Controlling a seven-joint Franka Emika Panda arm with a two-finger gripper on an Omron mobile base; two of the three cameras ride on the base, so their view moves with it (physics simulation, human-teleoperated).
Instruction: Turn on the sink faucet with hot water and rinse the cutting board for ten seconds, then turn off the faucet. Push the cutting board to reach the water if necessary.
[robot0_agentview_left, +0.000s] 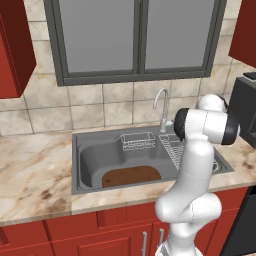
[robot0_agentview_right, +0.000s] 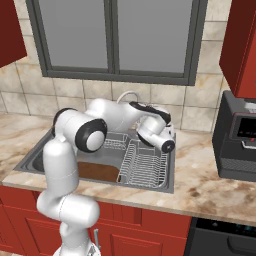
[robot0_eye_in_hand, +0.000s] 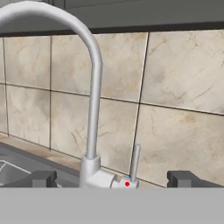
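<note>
The sink faucet (robot0_eye_in_hand: 92, 100) stands at the back of the sink (robot0_agentview_left: 76, 165), against the tiled wall. No water runs from it. Its small lever (robot0_eye_in_hand: 135, 159) stands straight up just beside the faucet's base, with a red dot (robot0_eye_in_hand: 127, 184) low on the base next to it.

The gripper (robot0_eye_in_hand: 111, 178) is close in front of the faucet's base. Its two fingers (robot0_eye_in_hand: 41, 178) are spread wide apart and hold nothing. The lever sits between them, a bit nearer one finger than the other.

The step right now looks like turning the water on hot. To do it well, the gripper should go forward slowly until the lever is right between the fingers. Then it should close softly or just push the lever from the side. The red dot most likely means hot, so the lever should go to that side, I think. The lever is thin, so a fast push could slip off it.

The cutting board (robot0_agentview_left: 131, 176) lies flat on the sink floor, at the front, well away from the faucet's spout. It may need a push toward the faucet to reach the water.

I see no words or brand names on the faucet, only the red dot.
</note>
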